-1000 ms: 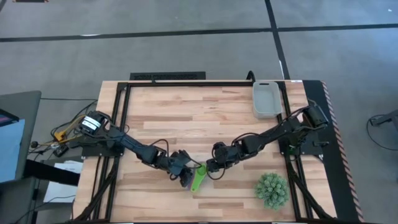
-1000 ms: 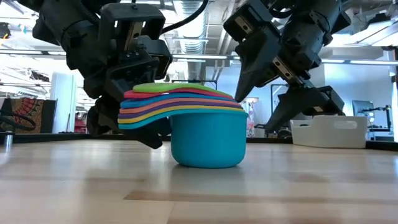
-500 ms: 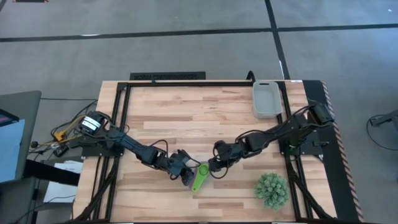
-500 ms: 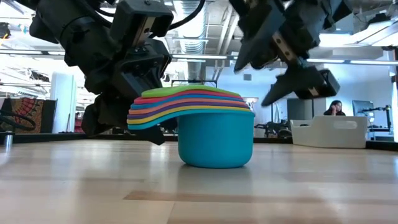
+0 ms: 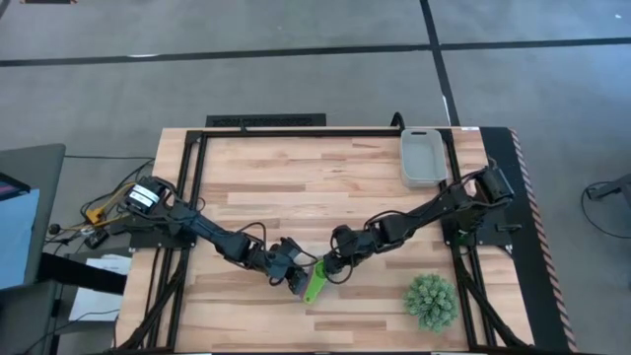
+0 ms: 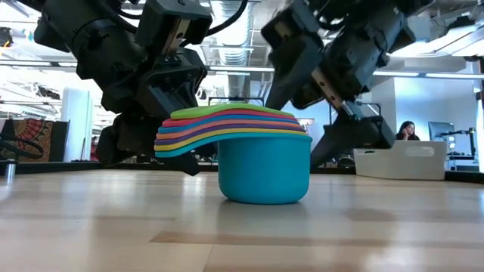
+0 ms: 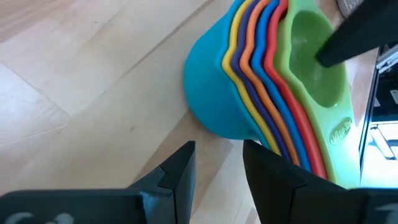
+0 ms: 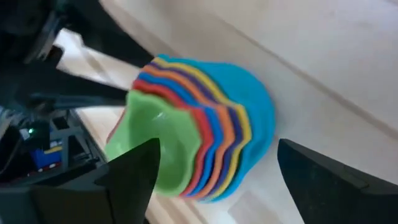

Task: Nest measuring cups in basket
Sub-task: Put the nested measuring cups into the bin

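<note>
- Your nesting is done: the seven graded plastic measuring cups [image 6: 242, 151] sit as one stack on the pale wooden table [image 5: 296, 177], light blue outermost, then yellow, purple, orange, blue, red, with the green one on top.
- The stack stands near the front edge of the table, about midway between left and right, with its handles fanned toward the left arm.
- Your left gripper [image 5: 293, 276] is at the handle end of the stack. Its fingers stand partly apart, and the low view puts them around the handles, but you cannot tell from these pictures whether they actually pinch them.
- Your right gripper [image 8: 214, 180] hovers at the bowl end with its fingers spread wide on either side of the stack, holding nothing. One dark fingertip [image 7: 348, 37] shows over the green cup's hollow.
- The small pale grey rectangular plastic basket [image 5: 422, 158] waits at the far right corner of the table, well apart from the cups, and looks to hold nothing.
- What remains, by my reckoning, is the transport: you must take a firm hold of the whole stack, carry it to the far right, and set it inside the basket.
- The spiky green ball-shaped plant [image 5: 431, 301] sits near the front right, off that path.
</note>
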